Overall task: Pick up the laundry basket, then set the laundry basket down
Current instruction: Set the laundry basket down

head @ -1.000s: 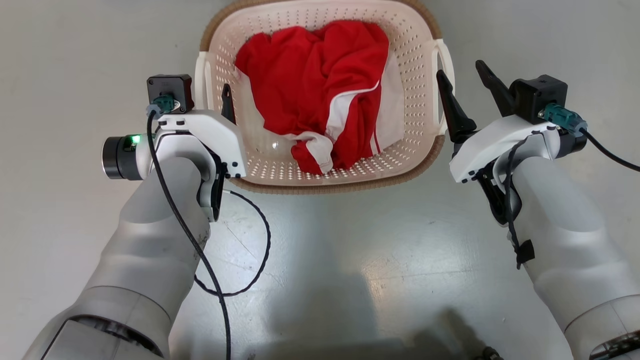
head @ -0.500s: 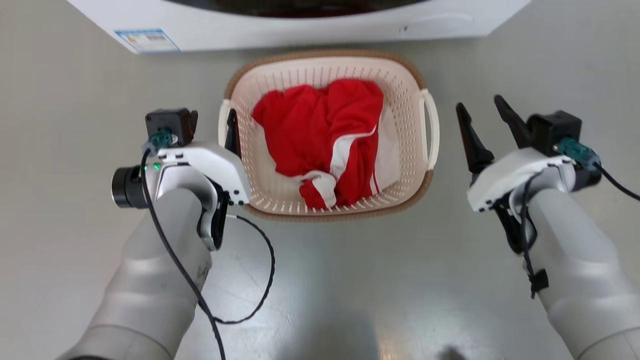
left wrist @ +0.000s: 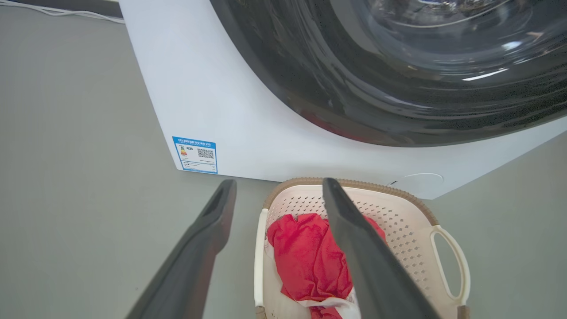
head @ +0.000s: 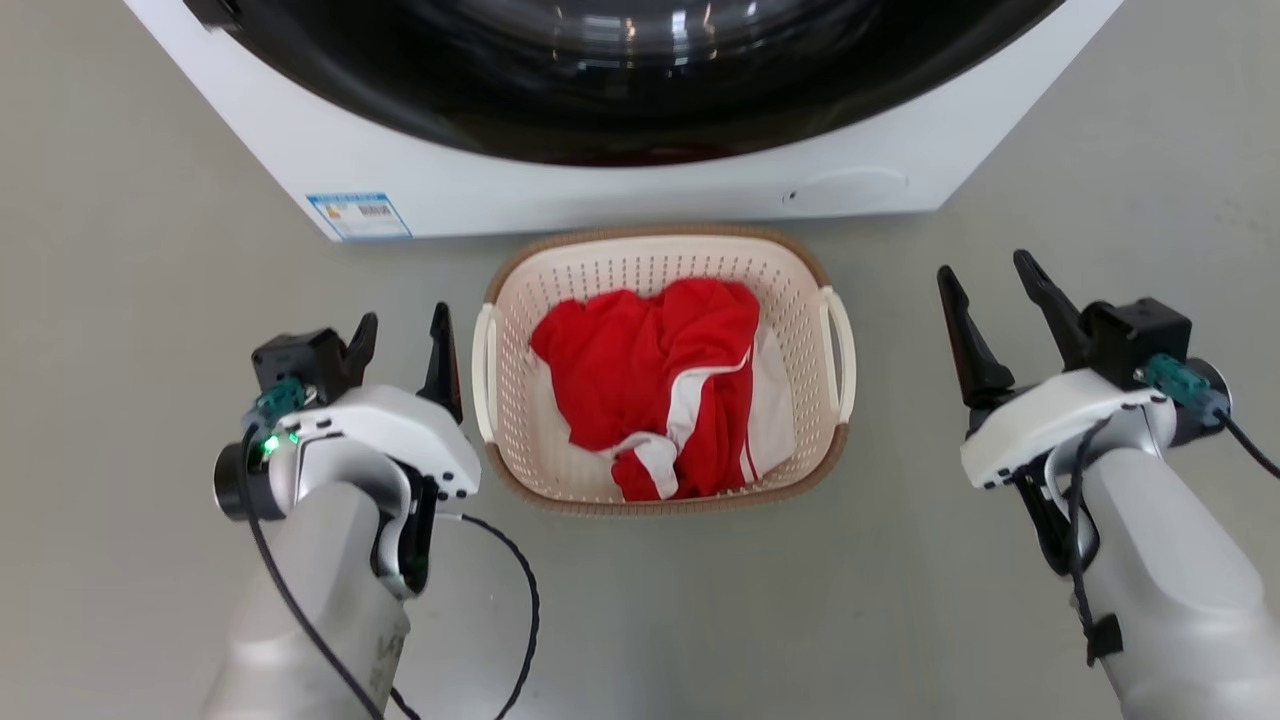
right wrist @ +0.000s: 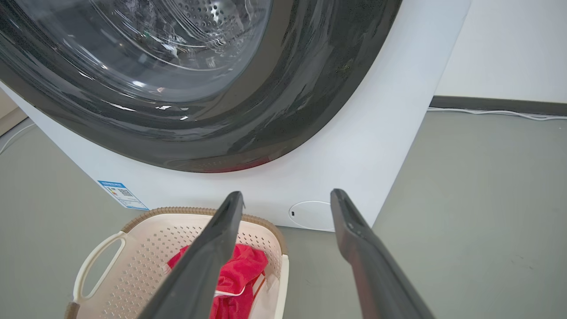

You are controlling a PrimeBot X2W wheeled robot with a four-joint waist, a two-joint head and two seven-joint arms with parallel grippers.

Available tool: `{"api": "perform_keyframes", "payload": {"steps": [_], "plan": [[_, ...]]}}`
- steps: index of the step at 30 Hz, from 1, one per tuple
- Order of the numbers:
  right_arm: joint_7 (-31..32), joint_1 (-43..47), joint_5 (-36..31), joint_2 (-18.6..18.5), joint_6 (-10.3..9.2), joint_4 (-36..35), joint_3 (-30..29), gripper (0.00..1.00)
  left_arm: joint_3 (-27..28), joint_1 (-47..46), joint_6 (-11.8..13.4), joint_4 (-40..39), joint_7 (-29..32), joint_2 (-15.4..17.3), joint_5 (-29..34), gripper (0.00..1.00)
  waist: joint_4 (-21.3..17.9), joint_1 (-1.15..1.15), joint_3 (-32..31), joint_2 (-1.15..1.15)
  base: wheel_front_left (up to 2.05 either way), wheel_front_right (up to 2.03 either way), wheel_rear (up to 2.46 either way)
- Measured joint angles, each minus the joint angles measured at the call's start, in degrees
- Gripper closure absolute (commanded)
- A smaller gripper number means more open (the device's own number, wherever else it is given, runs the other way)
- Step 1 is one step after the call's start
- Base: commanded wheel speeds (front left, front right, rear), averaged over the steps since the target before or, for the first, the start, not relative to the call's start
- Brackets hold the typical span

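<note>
Laundry basket (head: pixel 640 275), red garment (head: pixel 650 370) inside, sits on floor just near of washing machine (head: pixel 600 195). Left gripper (head: pixel 404 318) spread wide, empty, just left of basket. Right gripper (head: pixel 983 265) wide, empty, farther right. My reading: basket down, ungrasped. Lift calls for me closing each gripper on side handle (head: pixel 840 350).

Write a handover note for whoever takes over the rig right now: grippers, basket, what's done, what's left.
Left gripper: open, empty, close beside the left handle, not touching.
Right gripper: open, empty, well off to the right of the basket.
Basket: upright on the floor before the washer, red garment inside.
Done: basket rests on the floor, nothing holding it; likely already set down.
Left: probably nothing; if the lift wasn't done, grip and lift it.
</note>
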Motion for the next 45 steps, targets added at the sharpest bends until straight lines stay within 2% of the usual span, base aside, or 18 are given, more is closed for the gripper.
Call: {"api": "perform_keyframes", "payload": {"steps": [15,25,45], "plan": [[0.0,11.2,-1.7,-1.3,0.00,-9.7,-2.5,0.00,10.4,14.6,-4.7,-12.1,0.0,-1.0,5.6,0.00,0.7,0.00,-10.3,0.00,0.00,0.00,0.00],[0.0,18.3,-2.6,-1.3,0.00,-14.4,-5.8,0.00,13.9,22.5,-7.0,-17.8,0.0,-1.7,8.7,0.00,0.8,0.00,-15.6,0.00,0.00,0.00,0.00],[0.0,29.6,-5.1,-0.8,0.00,-22.3,-10.4,0.00,18.0,33.1,-8.4,-25.5,0.0,-1.9,11.1,0.00,0.0,0.00,-20.3,0.00,0.00,0.00,0.00]]}}
